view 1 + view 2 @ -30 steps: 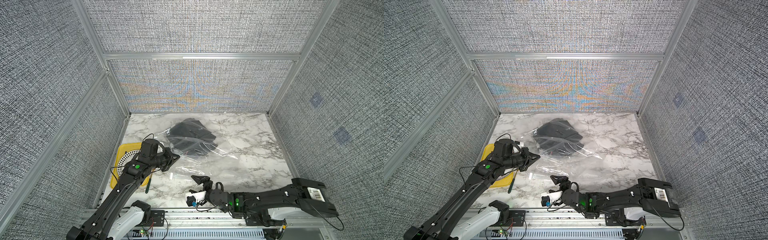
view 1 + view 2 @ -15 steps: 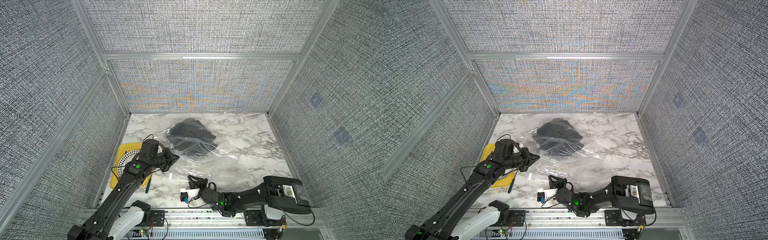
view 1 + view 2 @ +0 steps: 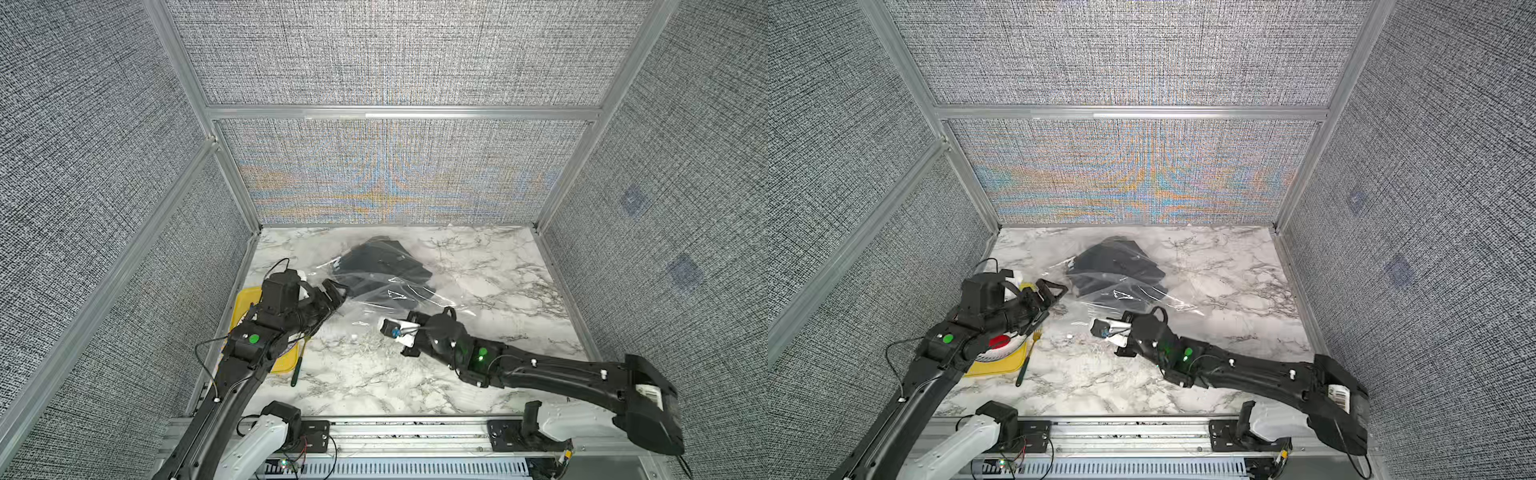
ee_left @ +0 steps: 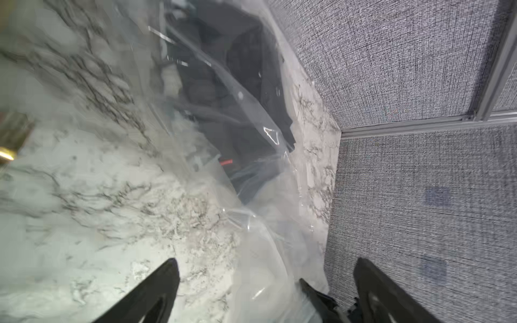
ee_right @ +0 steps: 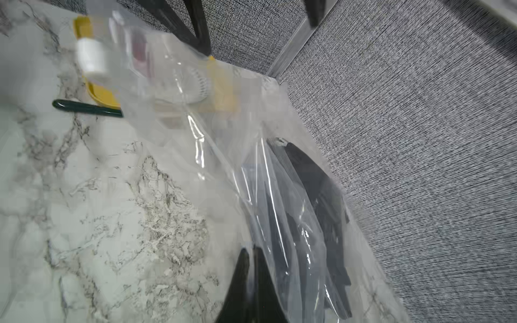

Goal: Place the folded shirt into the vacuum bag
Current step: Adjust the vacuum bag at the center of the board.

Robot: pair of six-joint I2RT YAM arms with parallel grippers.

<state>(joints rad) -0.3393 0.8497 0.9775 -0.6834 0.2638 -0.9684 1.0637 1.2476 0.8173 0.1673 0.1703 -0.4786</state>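
Your dark folded cloth shirt [image 3: 380,266] lies toward the back of the white marble tabletop [image 3: 353,386]. It sits under the film of the large clear crinkly plastic vacuum bag [image 3: 419,305] and seems mostly inside it. The left gripper [image 4: 265,263] stands spread wide beside the bag's edge, holding nothing, while the right gripper [image 5: 250,256] has its fingers pressed together at the bag's near edge; you cannot tell whether film is caught between them. Expect light, slippery film that collapses and slides, and a soft shirt that unfolds if dragged, so pinch the bag at its mouth edge and grip the shirt across a thick fold.
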